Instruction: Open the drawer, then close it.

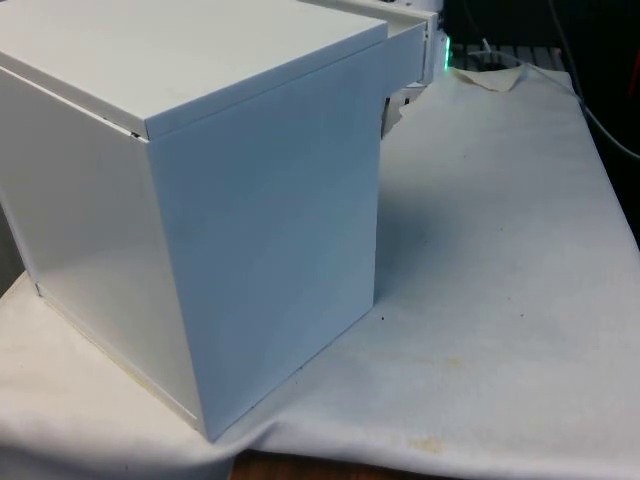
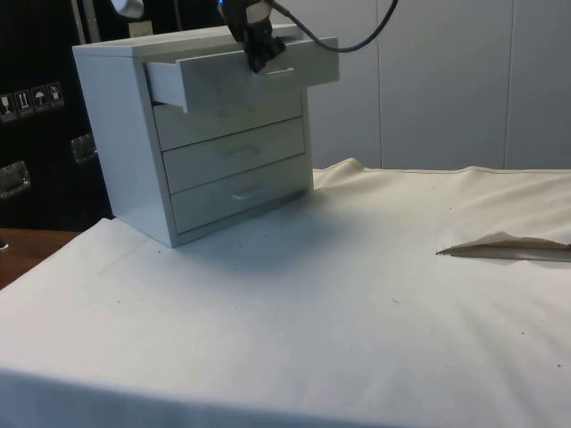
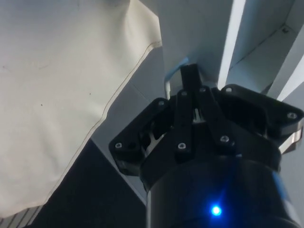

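Note:
A white chest of drawers [image 2: 116,134] stands on the cloth with its plain back and side [image 1: 260,230] turned to the front view. Its top drawer [image 2: 223,80] is pulled part way out, and the drawer's front juts past the chest's far corner [image 1: 404,55]. My black gripper [image 2: 260,61] comes down from above onto that drawer's front, at its small metal handle [image 2: 278,72]. In the wrist view the fingers [image 3: 190,76] stand close together, shut on the handle [image 3: 168,85], with the drawer's white front just behind them.
The lower drawers [image 2: 236,152] are shut flush. White cloth [image 2: 312,312] spreads wide in front of the chest. A raised fold of cloth [image 2: 508,248] lies at the side view's right. The cloth's rumpled far edge [image 1: 500,75] lies past the chest.

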Action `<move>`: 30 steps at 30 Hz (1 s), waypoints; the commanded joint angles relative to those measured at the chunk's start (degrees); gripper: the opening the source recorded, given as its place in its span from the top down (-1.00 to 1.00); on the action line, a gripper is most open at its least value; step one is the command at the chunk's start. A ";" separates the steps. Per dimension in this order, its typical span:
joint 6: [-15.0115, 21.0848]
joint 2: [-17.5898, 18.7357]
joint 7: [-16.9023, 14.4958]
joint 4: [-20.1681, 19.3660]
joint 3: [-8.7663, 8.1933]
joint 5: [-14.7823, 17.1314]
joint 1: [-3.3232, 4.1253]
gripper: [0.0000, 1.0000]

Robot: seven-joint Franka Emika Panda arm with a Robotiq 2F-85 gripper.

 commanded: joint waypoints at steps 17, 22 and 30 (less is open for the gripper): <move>6.19 6.30 -1.66 4.98 -4.58 0.63 -0.86 1.00; 7.33 7.79 -1.83 6.07 -5.44 0.86 -1.03 1.00; 8.77 10.20 -1.43 7.85 -6.70 1.09 -1.03 1.00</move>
